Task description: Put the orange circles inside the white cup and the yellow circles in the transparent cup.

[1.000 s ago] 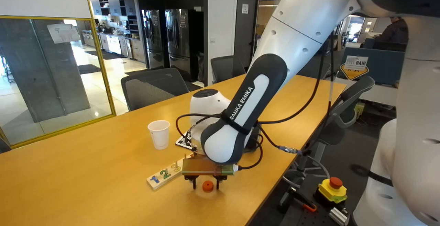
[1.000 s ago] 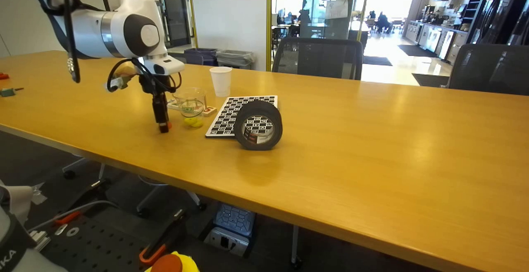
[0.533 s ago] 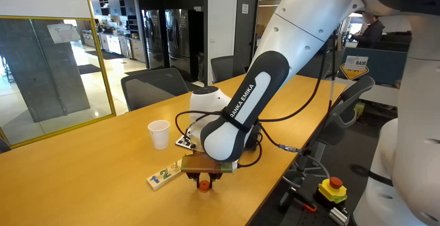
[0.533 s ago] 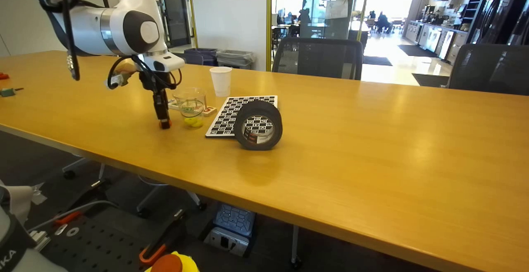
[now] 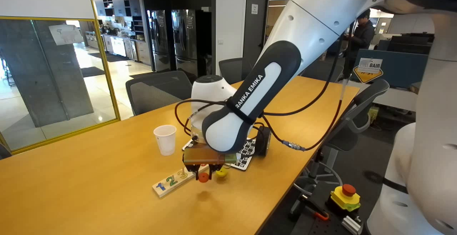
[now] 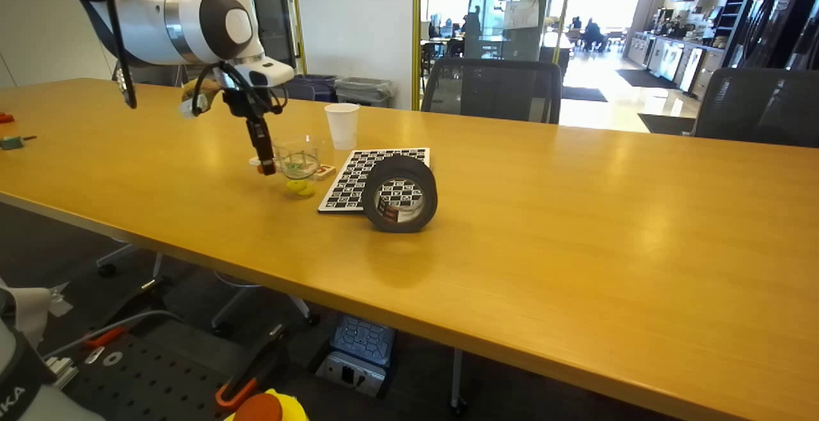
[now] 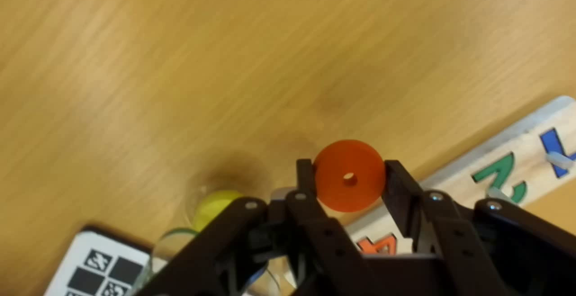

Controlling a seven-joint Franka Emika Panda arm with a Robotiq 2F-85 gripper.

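My gripper [image 5: 203, 178] is shut on an orange circle [image 7: 350, 159], its two fingers gripping opposite edges of the disc's rim. Disc and jaws hang above the table, with a shadow below them in an exterior view. The white cup [image 5: 165, 140] stands upright, beyond the gripper and to its left in that view. Two yellow circles [image 6: 299, 188] show low at the transparent cup [image 6: 298, 157]; whether they lie inside it I cannot tell. In the wrist view a yellow circle [image 7: 218, 204] is partly covered by the left finger linkage.
A wooden board with coloured numbers [image 5: 171, 182] lies close beside the gripper. Behind it are a checkered board [image 6: 349, 187] and an upright black tape roll [image 6: 430, 198]. The table's long edge [image 6: 205, 253] runs along the near side in an exterior view.
The jaws have closed on the orange circle. The gripper has risen off the table with it and shifted toward the number board, bringing a yellow circle into sight in an exterior view.
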